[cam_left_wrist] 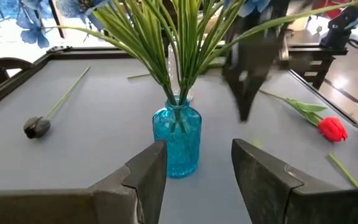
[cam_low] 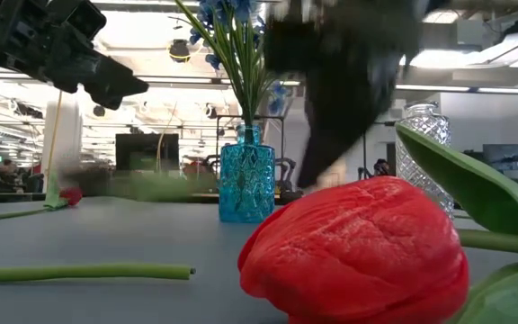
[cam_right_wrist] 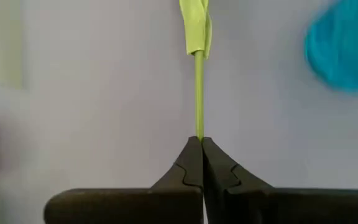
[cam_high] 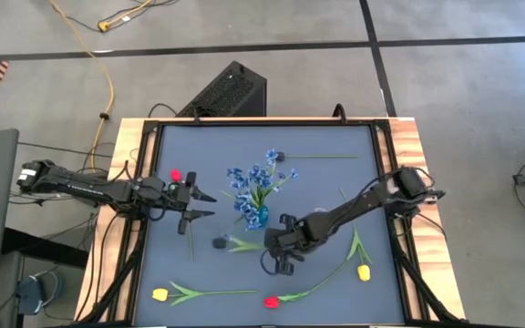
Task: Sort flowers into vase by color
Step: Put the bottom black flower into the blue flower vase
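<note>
right gripper [cam_right_wrist: 201, 146] clamped on green flower stem [cam_right_wrist: 199, 93] held above worktop [cam_high: 335, 191] beside blue vase [cam_high: 256, 217] | left gripper [cam_left_wrist: 197, 168] apart, waiting | we move fast, keeping the stem straight.

flowers [cam_high: 252, 179] in vase [cam_high: 256, 217], table [cam_high: 335, 182] centre

Blue clustered artificial flowers [cam_high: 255, 179] stand upright in a blue glass vase [cam_high: 256, 217]. Yellow tulips [cam_high: 160, 294], red tulips [cam_high: 271, 302] and a dark bud [cam_high: 219, 242] lie flat on the grey mat [cam_high: 335, 191] around it.
</note>
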`<action>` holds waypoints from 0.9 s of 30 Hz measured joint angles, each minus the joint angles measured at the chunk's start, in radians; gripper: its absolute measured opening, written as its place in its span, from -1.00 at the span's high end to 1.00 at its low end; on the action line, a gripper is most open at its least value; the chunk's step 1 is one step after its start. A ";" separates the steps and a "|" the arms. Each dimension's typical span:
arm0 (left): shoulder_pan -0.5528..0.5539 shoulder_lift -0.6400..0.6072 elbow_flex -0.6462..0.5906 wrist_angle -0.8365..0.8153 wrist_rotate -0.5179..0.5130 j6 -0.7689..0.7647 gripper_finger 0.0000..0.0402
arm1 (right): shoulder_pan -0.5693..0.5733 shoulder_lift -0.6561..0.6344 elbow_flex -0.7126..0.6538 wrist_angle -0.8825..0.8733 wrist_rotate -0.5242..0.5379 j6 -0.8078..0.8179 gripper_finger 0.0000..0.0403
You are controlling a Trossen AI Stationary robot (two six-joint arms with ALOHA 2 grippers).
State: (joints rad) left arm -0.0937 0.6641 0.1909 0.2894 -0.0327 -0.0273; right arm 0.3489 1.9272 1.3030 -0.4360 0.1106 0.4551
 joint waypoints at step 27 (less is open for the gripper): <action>-0.076 -0.014 0.000 0.289 0.531 -0.002 0.16 | 0.032 -0.299 -0.209 0.957 0.044 -0.509 0.91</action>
State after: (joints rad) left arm -0.1693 0.6504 0.1913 0.5784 0.4987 -0.0298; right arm 0.3811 1.6283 1.0943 0.5212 0.1551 -0.0536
